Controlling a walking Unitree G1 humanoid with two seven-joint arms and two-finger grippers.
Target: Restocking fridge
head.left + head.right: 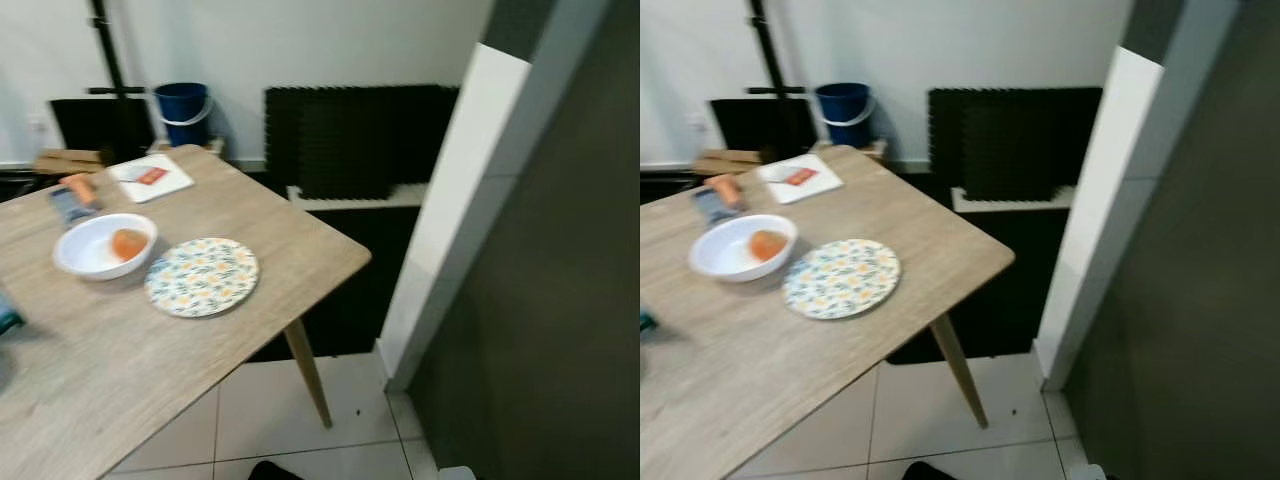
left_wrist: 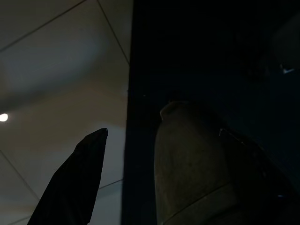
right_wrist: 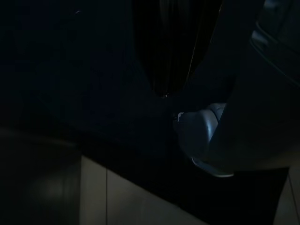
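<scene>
On the wooden table (image 1: 280,250), white bowl (image 1: 100,245) beside floral plate (image 1: 202,276); jaws' state impossible to tell.

One wooden table (image 1: 200,330) carries one white bowl (image 1: 95,255) holding one orange item (image 1: 128,243), with one floral plate (image 1: 202,277) just beside the bowl. Farther back on the table lie one white card (image 1: 150,177) with a red patch and one orange-topped object (image 1: 72,197). One blue bucket (image 1: 183,113) stands beyond the table.
</scene>
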